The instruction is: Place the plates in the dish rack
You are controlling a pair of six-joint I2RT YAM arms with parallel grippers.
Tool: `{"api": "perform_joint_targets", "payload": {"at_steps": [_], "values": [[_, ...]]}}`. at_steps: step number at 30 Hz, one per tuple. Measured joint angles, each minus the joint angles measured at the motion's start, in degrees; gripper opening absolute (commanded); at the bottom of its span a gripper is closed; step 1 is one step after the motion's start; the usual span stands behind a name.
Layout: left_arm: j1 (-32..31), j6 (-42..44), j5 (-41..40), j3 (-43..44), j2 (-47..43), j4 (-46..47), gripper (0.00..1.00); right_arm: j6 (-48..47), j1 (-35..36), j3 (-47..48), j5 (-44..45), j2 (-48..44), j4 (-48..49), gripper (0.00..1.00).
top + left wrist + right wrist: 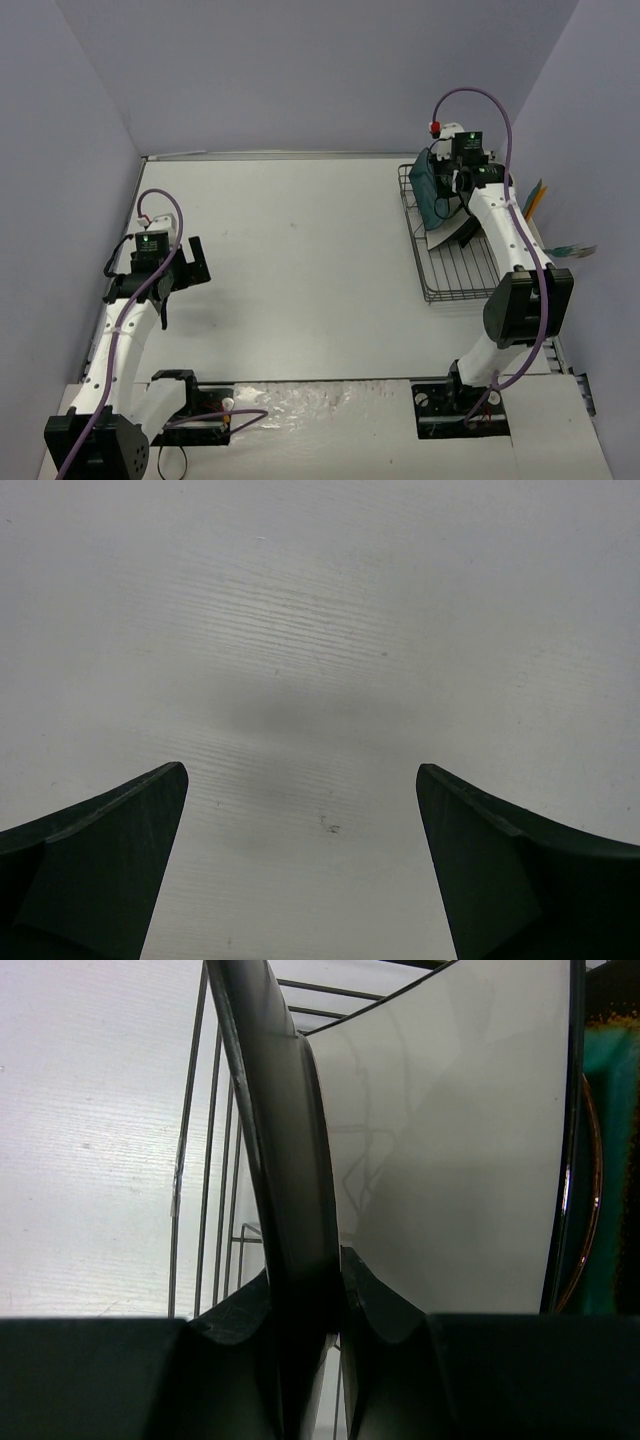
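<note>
dark-edged plate in dish rack, far right corner of counter, clamped by right end effector, left end effector spread wide

White table within plain lavender walls

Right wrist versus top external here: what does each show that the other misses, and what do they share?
Only the right wrist: the right gripper shut on the rim of a dark plate, seen edge-on, and a black plate with teal centre at far right. Only the top external: the left gripper, open over the table, and most of the dish rack. Both: the white plate and rack wires.
</note>
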Motion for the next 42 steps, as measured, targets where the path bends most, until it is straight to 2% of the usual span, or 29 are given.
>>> {"api": "perform_joint_targets", "payload": {"at_steps": [14, 42], "values": [[0.0, 0.0, -0.2, 0.0, 0.0, 0.0, 0.97, 2.2, -0.8, -4.3, 0.0, -3.0, 1.9, 0.00], [0.0, 0.0, -0.2, 0.0, 0.0, 0.1, 0.97, 3.0, -2.5, -6.9, -1.3, -4.9, 1.5, 0.00]]}}
